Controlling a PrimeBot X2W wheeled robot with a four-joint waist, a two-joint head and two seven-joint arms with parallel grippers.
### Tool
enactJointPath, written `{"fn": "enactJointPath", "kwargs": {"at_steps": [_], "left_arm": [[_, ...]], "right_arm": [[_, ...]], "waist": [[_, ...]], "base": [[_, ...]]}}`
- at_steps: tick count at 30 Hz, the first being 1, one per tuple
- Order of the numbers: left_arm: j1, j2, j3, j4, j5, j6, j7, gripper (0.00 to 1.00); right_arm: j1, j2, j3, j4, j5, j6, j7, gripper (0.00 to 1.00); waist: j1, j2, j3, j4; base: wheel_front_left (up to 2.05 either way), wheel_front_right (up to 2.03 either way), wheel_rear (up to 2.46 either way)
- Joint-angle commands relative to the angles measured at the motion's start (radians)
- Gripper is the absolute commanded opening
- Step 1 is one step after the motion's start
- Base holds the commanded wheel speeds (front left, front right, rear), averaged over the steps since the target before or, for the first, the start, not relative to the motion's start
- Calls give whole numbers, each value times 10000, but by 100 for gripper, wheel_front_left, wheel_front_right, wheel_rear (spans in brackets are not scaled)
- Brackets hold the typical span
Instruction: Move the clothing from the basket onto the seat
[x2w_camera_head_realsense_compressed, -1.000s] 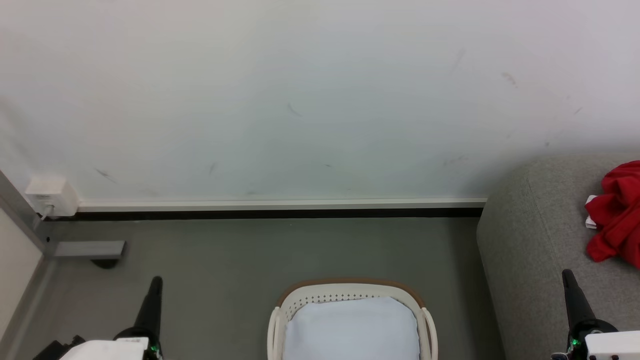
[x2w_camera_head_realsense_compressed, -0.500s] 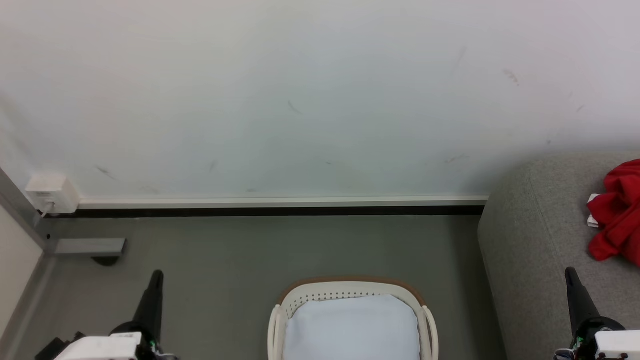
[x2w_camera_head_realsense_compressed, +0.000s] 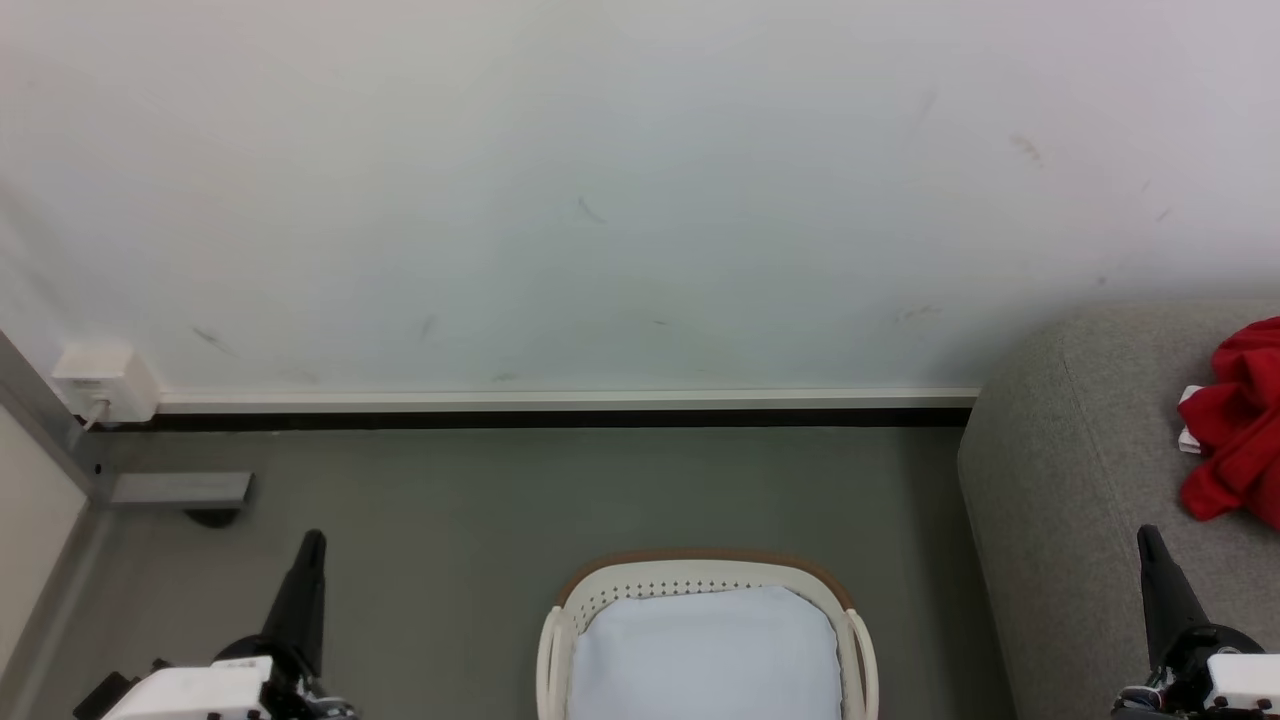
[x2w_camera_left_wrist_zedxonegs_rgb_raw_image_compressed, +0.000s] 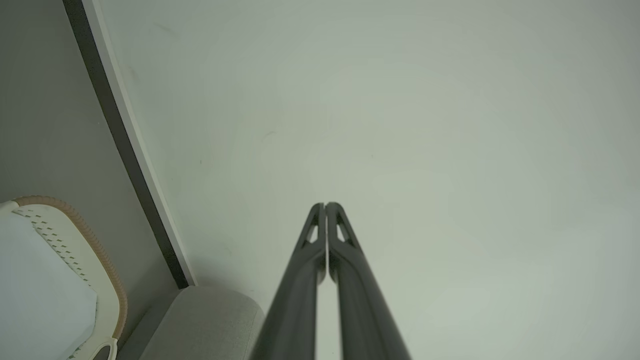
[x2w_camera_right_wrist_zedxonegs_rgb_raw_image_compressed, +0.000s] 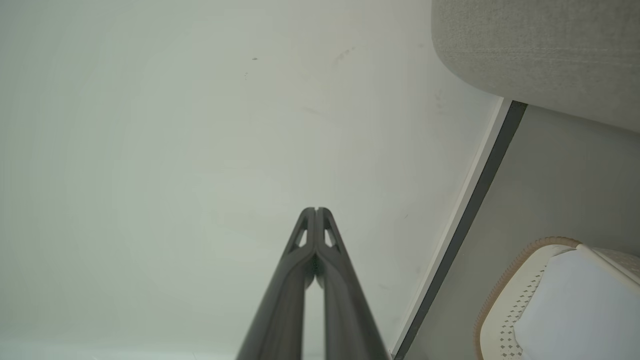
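The red clothing, with a small white piece at its left edge, lies bunched on the light grey seat at the right of the head view. The white basket with its brown rim stands on the floor at bottom centre and holds a pale bluish-white pad. My left gripper points up at the lower left, shut and holding nothing. My right gripper points up at the lower right over the seat's front, shut and holding nothing. Both wrist views show the fingertips pressed together: left gripper, right gripper.
A white wall with a white skirting strip runs behind the grey floor. A white socket box sits at the wall's left end beside a grey post and bracket. The basket rim and seat corner appear in the wrist views.
The camera has shifted slightly, so the floor and basket sit a little higher in the picture. Both grippers stay shut at the lower corners.
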Motion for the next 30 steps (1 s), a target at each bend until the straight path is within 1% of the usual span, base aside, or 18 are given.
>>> {"fn": "enactJointPath", "kwargs": {"at_steps": [1,30], "left_arm": [[-65,58,23,-38,-130,-21,51,0],[-65,58,21,-38,-130,-22,51,0]], "right_arm": [[-45,6,-26,-44,19,-21,22,0],[-46,22,-44,-42,-9,-21,28,0]], "waist": [[0,-1,-1,0],[0,-1,-1,0]], "base": [[0,0,0],[0,0,0]]}}
